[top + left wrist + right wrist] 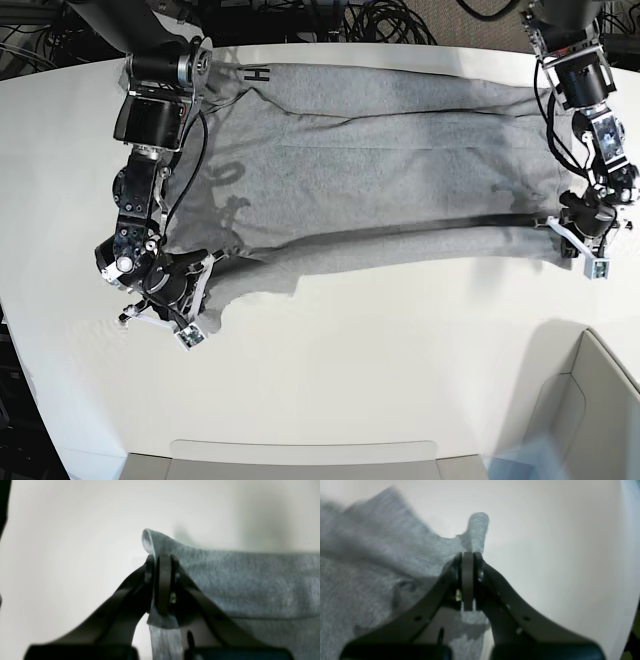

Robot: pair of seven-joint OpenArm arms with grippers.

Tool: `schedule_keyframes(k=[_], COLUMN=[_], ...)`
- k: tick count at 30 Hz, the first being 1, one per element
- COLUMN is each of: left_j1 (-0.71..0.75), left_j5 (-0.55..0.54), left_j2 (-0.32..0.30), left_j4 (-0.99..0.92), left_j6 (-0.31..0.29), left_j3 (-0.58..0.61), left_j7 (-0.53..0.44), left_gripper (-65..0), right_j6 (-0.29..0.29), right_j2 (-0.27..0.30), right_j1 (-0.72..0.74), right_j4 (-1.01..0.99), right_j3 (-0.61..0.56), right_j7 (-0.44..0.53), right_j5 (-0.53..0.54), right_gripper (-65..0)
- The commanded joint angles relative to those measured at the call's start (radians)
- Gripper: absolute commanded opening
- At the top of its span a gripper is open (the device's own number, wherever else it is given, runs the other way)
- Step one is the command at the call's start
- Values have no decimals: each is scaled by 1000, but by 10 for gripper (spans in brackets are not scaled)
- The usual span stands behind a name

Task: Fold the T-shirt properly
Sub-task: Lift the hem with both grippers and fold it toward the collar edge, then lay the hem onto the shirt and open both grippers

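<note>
The T-shirt lies spread over the upper half of the white counter, long axis running left to right across the frame. It looks light, limp and unlikely to slip, best taken at corners. The left pincer and right pincer each pinch a near-edge corner.
</note>
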Motion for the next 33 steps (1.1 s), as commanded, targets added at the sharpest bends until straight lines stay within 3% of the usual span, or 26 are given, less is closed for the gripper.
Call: schedule_keyframes(k=[1,10,13,18,33], left_j1=[4,167,210,274,449], left_j5=[-11,-11,-11,-11,-11], left_j2=[-14,-11,23,43,58], left_j4=[42,214,284,398,502], left_j6=[1,2,1,-2,-2], left_j3=[-4,-10,-85,-133,-142], left_j7=[-13,24,78,167,179], left_gripper=[-650,-650,-650,-650,-650], right_j6=[16,16,16,16,16], right_j2=[3,6,6,0,0], right_j1=[3,-160,-215,-286,-491], right_j4=[51,273,336,408,582], right_j3=[1,2,24,79,117], right_j7=[3,-103,-135,-140,-141], right_j5=[6,7,7,7,7], right_gripper=[-650,-650,-650,-650,-650])
